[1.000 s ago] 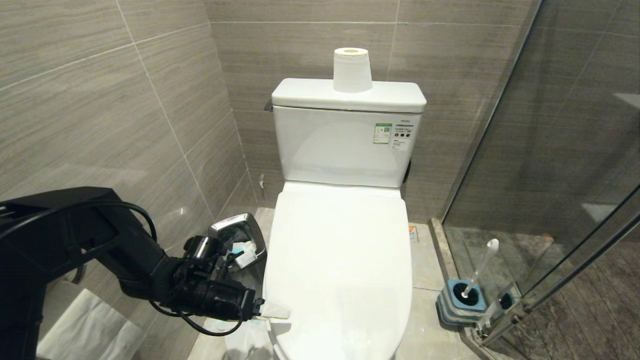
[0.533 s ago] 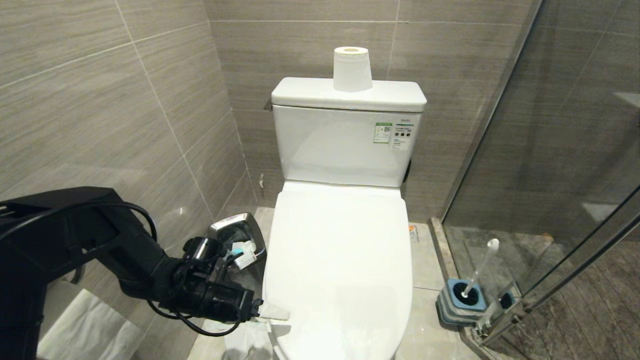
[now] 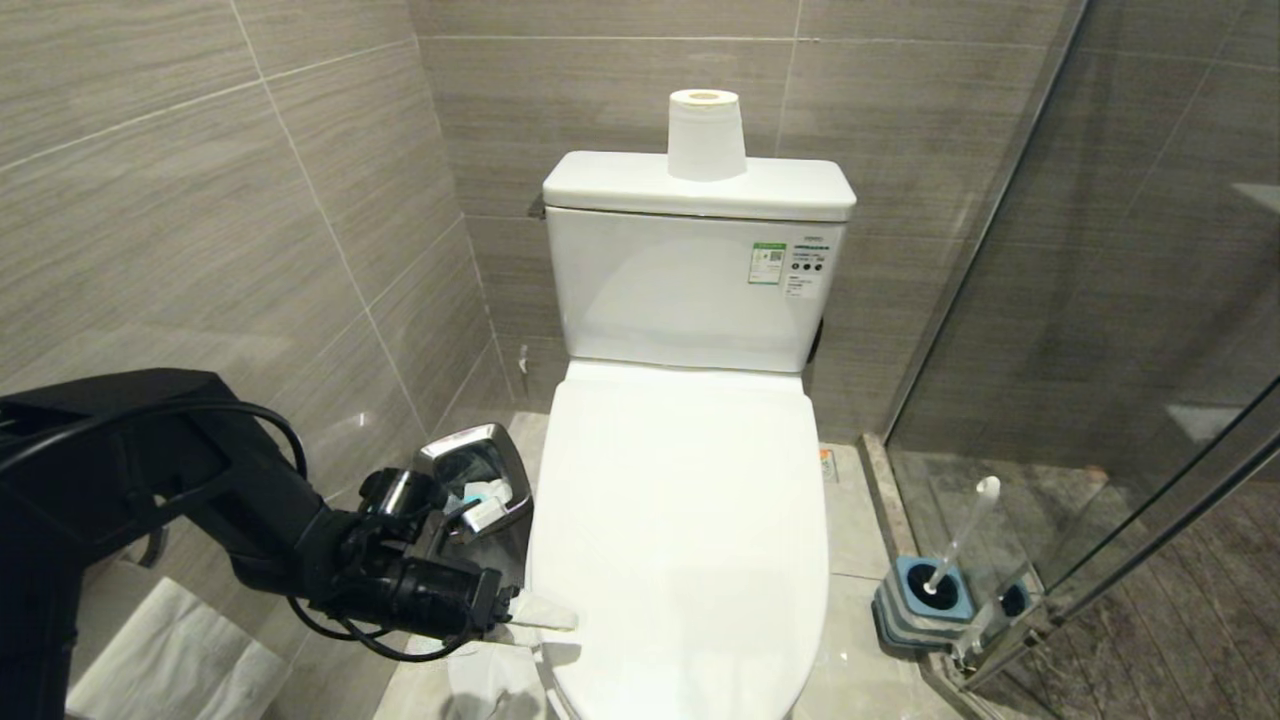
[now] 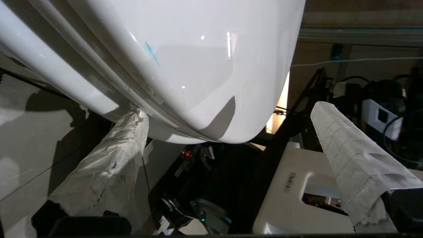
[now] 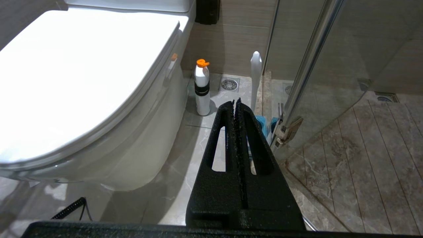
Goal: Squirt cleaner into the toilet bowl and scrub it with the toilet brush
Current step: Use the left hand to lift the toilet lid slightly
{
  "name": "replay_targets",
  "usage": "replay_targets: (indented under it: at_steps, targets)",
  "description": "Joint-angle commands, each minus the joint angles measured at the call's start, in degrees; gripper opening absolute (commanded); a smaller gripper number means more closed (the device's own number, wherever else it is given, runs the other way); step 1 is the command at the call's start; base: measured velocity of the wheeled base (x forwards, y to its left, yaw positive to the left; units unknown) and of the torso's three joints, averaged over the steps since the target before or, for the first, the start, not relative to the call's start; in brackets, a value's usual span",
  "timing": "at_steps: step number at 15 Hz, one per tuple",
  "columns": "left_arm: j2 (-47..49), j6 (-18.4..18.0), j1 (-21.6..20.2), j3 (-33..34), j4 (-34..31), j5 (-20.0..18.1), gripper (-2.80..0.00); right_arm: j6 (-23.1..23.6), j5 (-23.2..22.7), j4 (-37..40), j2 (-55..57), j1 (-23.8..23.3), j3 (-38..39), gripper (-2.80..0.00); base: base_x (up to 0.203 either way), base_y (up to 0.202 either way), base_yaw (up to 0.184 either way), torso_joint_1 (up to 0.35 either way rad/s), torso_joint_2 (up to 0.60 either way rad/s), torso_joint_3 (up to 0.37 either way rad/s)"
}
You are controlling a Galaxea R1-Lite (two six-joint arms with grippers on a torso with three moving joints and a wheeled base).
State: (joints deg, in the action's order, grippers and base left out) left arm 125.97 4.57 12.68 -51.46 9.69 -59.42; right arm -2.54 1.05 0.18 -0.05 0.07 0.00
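stickers on tank (image 3: 700, 290), print too small to read

Toilet bowl (image 3: 560, 690): white glossy ceramic, lid (image 3: 680, 530) down flat over it, so you can't see inside. Only outer wall shows, front-left underside and right flank (image 5: 138, 155) in R wrist view. Small turquoise streak of cleaner (image 4: 151, 53) on the white curved surface near the rim, L wrist view; rest looks clean.

Toilet brush (image 3: 962, 532): slim white handle w/ rounded tip, leaning up-right, seated in squarish blue-topped grey-ribbed holder (image 3: 920, 605). Holder sits on floor right of bowl, up against glass shower door corner, well apart from bowl. Brush head hidden in holder.
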Motion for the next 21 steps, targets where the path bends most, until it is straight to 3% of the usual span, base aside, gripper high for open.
replay_targets:
  at_steps: [1,14,21]
  targets:
    - [-0.7,0.0,-0.2,0.0,1.0,-2.0,0.00,0.0,0.0,0.0,0.0,0.0,0.1,-2.80,0.000,0.000,0.000,0.000,0.00,0.000]
    - [-2.4,0.0,-1.3,0.1,0.9,-10.4,0.00,0.0,0.0,0.0,0.0,0.0,0.0,-2.80,0.000,0.000,0.000,0.000,0.00,0.000]
    - [-3.8,0.1,-2.3,-0.1,0.9,-10.6,0.00,0.0,0.0,0.0,0.0,0.0,0.1,-2.80,0.000,0.000,0.000,0.000,0.00,0.000]
